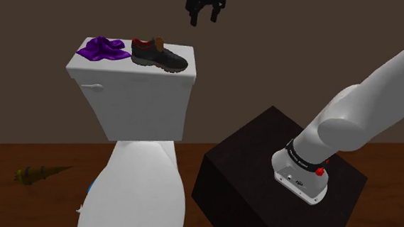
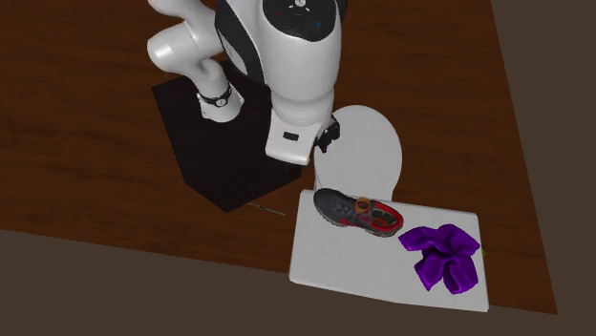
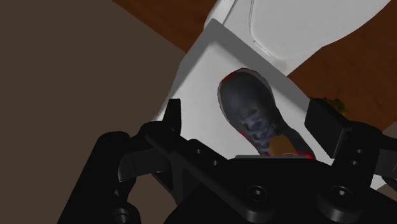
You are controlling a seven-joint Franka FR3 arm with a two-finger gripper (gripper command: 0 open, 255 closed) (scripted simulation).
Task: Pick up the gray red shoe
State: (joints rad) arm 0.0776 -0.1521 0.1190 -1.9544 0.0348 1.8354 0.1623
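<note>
Toilet on a wood floor, black stand beside it. White arm reaches up from the stand and over the tank.

Tank lid: flat, white, carries two items. Purple cloth is bunched at the shoulder view's left end. The dark grey shoe with red lining sits upright on its sole just beside the cloth, toe towards the lid's right corner. Cannot tell whether the cloth and heel are in contact.

Gripper hangs well above the shoe, pointing down. Fingers stand wide apart, holding nothing. In the wrist view the shoe lies between them, its length running slightly skewed to the gap.

Step in hand, as judged: approach.
- Trim the wrist rotation so the fingers close squarely across the shoe's narrow midfoot.
- Descend straight and stop short of the lid.
- Keep the fingers away from the heel end to avoid catching the cloth.
- Close gently, since the shoe sits near the lid's edge and a sideways nudge may tip it off.
</note>
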